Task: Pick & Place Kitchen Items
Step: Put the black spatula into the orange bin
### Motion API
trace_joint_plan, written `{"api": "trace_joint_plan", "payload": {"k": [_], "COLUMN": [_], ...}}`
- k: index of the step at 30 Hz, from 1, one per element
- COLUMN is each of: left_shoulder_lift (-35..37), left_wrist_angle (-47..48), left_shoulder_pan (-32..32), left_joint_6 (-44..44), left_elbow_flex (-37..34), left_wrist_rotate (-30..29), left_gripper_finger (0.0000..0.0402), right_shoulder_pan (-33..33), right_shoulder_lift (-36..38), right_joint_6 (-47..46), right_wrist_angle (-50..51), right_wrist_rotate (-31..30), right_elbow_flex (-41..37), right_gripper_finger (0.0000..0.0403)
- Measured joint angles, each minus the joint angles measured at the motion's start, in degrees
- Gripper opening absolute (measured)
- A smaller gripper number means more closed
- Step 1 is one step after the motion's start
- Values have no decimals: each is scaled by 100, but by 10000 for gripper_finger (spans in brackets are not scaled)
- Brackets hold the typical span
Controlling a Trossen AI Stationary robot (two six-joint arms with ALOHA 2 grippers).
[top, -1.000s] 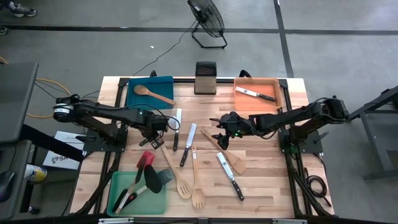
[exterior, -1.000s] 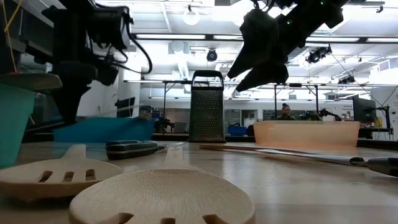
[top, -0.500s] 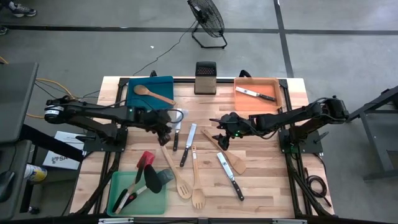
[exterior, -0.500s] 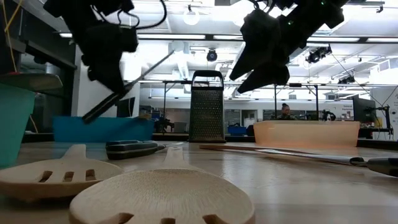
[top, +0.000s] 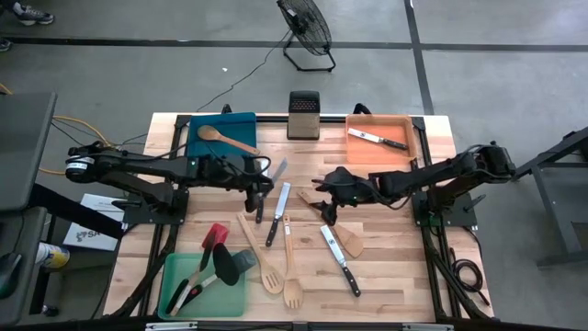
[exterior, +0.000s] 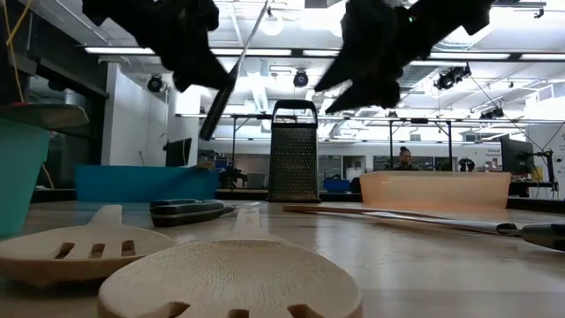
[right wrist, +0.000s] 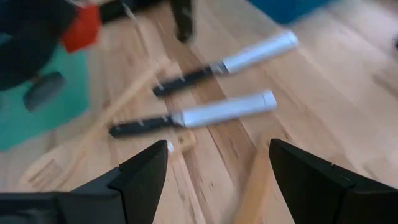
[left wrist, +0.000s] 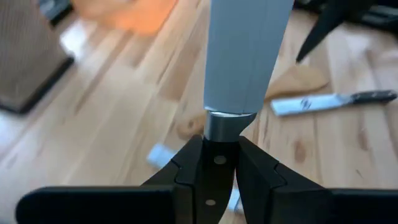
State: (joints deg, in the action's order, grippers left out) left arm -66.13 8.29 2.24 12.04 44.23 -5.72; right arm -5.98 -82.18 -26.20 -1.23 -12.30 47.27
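Left gripper (left wrist: 214, 180) clamped on knife (left wrist: 245, 56) by handle, lifted clear for carrying; right gripper (right wrist: 217, 165) spread wide over table (top: 395, 267), prob. lining up next pick

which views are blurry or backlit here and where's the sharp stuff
Low view: both arms are black silhouettes against bright ceiling lights, the near wooden spoon soft. Right wrist view: motion-blurred, knives smeared. Left wrist view: held knife sharp, table behind blurred. High view: evenly lit, sharp.

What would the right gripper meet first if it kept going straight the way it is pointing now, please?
Most likely the steel knife lying on the table: the open right gripper faces its blade, with a second knife beyond. Depth is hard to judge, so it may touch bare wood first.
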Motion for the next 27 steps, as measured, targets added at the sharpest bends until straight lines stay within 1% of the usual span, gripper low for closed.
{"api": "trace_joint_plan", "payload": {"k": [3,7,10,14,16,21,27], "left_shoulder_lift": [0,0,0,0,0,0,-2], "left_wrist_angle": [-451,-964,-1258,-1495,-1621,-1896,-2192], "left_shoulder_pan": [0,-2,-2,-4,-4,-4,-4], "left_joint_6": [-263,-664,-885,-1075,-1154,-1244,-1378], "left_elbow_flex": [2,2,4,4,5,7,7], "left_wrist_rotate": [128,537,832,1040,1171,1310,1447], "left_gripper_finger": [63,63,63,63,63,63,63], "right_shoulder_pan": [-81,-131,-126,-126,-124,-61,-61], "right_shoulder_lift": [1,1,1,-75,-75,-80,-368], "right_joint_6": [463,901,1059,1393,1445,1457,1748], "right_wrist_angle": [-519,-961,-1303,-1707,-1893,-2046,-2740], "right_wrist_rotate": [-111,-282,-186,76,88,126,188], "right_elbow_flex": [0,-1,0,-2,-4,-7,-4], "right_gripper_finger": [275,275,275,275,275,275,275]}}
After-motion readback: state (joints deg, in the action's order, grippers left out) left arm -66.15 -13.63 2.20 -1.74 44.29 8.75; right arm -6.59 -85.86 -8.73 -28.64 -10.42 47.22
